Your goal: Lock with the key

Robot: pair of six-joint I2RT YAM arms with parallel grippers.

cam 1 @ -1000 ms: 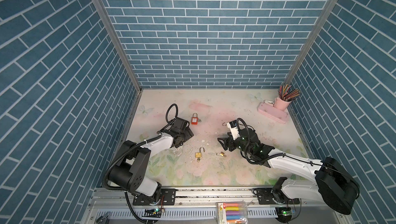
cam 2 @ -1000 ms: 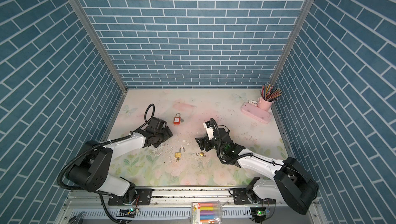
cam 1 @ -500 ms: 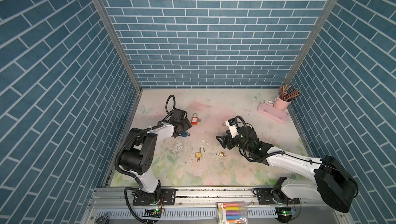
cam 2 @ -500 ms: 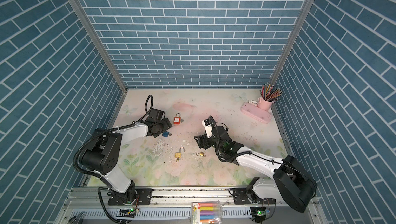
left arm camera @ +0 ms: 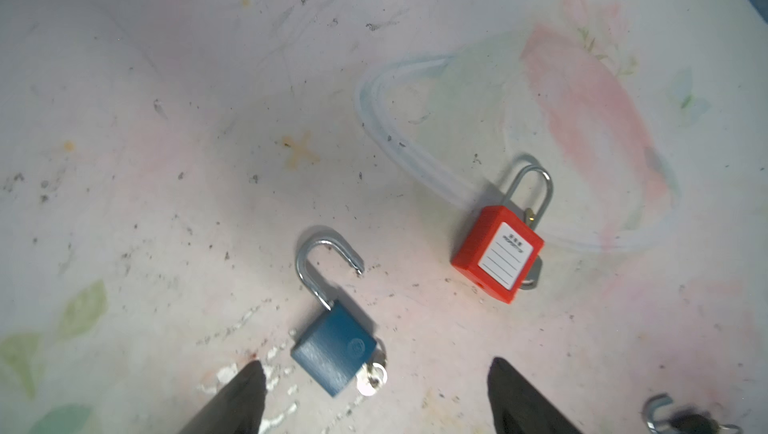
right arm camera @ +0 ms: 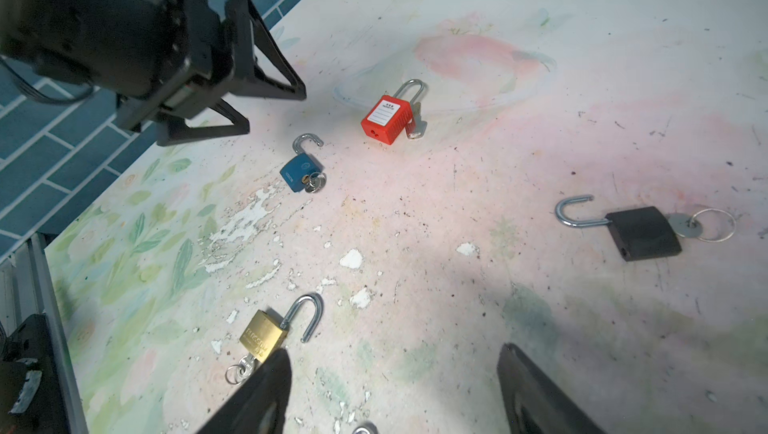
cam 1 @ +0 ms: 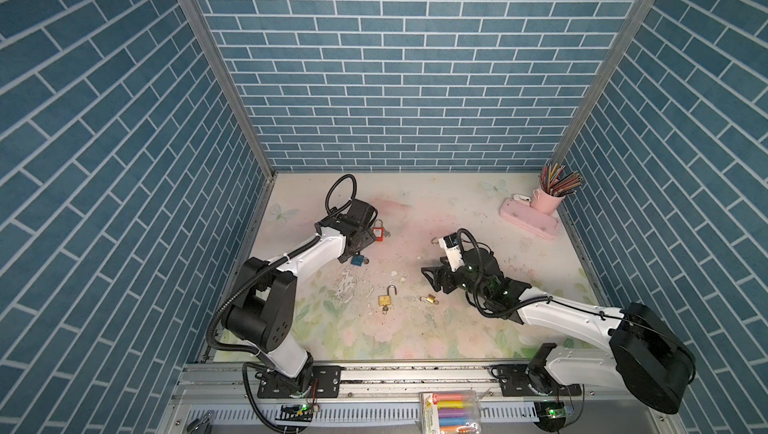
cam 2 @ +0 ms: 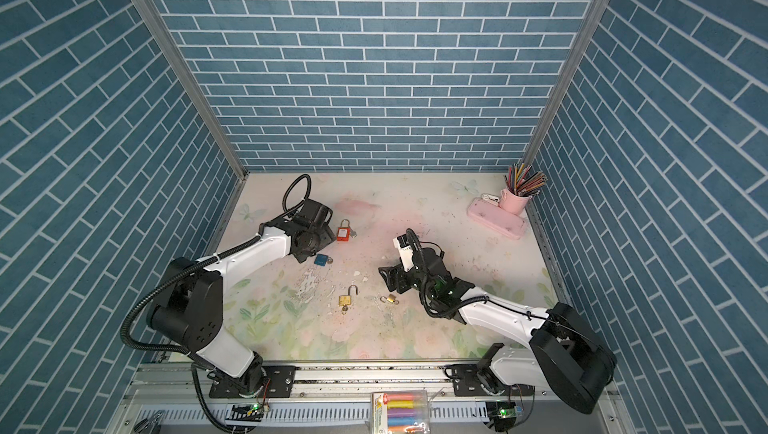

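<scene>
Right wrist view: on the floral table (right arm camera: 540,141), left gripper (right arm camera: 277,112), jaws wide and empty, hovers near the blue padlock (right arm camera: 296,173); right gripper (right arm camera: 394,352), likewise spread, near the brass padlock (right arm camera: 262,334). Blue padlock's shackle (right arm camera: 296,148) gapes, key (right arm camera: 313,181) inserted.

Free passage is offered along the near edge of the table (cam 1: 415,340) and along the back wall, where bare surface is seen. The middle is cluttered. A red padlock (cam 1: 378,232) and a blue padlock (cam 1: 356,260) are laid close together just beside the left gripper (left arm camera: 374,371); the blue one is seen between its spread fingers, untouched. A brass padlock (cam 1: 385,299) is found just beside one finger of the right gripper (right arm camera: 392,359), whose fingers are also spread. A smaller brass padlock (cam 1: 431,298) is found near it, with a bare gap between the two. A black padlock (right arm camera: 642,232) is set well apart. The far right corner is blocked by a pink tray (cam 1: 530,220) and a pencil cup (cam 1: 547,200).
</scene>
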